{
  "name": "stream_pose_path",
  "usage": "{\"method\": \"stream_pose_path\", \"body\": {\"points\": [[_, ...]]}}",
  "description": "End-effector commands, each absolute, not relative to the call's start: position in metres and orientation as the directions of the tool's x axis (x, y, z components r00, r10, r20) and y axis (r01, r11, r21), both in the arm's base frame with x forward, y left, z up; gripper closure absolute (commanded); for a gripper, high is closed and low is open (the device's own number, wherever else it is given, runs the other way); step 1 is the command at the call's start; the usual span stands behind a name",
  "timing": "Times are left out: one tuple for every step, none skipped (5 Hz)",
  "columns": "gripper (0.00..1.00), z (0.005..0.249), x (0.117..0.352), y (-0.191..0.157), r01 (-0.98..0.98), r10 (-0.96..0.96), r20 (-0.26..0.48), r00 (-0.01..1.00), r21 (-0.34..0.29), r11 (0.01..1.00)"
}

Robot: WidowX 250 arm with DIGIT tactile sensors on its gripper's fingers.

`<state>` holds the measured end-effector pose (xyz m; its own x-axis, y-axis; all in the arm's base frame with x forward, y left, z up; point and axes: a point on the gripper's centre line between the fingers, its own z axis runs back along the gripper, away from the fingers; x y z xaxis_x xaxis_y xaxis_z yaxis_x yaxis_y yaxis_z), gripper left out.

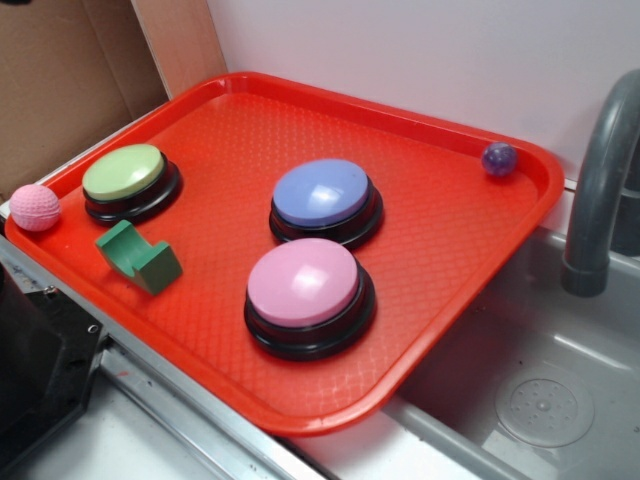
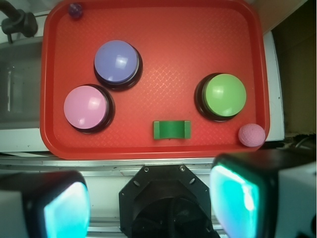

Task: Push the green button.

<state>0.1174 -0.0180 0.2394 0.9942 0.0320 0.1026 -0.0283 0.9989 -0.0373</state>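
Wrist view, near to far: gripper (image 2: 148,208) sits w/ fingers (image 2: 67,210) spread wide apart, holding nothing, above the counter edge in front of the red tray (image 2: 198,29). Next, on the tray's near strip, dark green notched block (image 2: 172,130), w/ pink dimpled ball (image 2: 251,135) at the near corner, then the green button (image 2: 224,94) just beyond those two, towards the ball side. Pink button (image 2: 86,107) and blue button (image 2: 116,62) sit well apart from it on the opp. side; small purple ball (image 2: 75,9) in far corner by the faucet (image 1: 598,190).
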Motion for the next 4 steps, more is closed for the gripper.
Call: {"method": "stream_pose_path", "body": {"points": [[0.00,0.239,0.117,-0.018,-0.028,0.032,0.103,0.994,-0.037,0.999],[0.00,0.208,0.139,0.032,-0.274,0.273,0.045,0.961,0.017,0.962],[0.00,0.187,0.143,0.084,-0.407,0.407,0.094,0.909,-0.014,0.913],[0.00,0.159,0.132,0.119,-0.534,0.529,0.166,0.832,-0.019,0.845]]}}
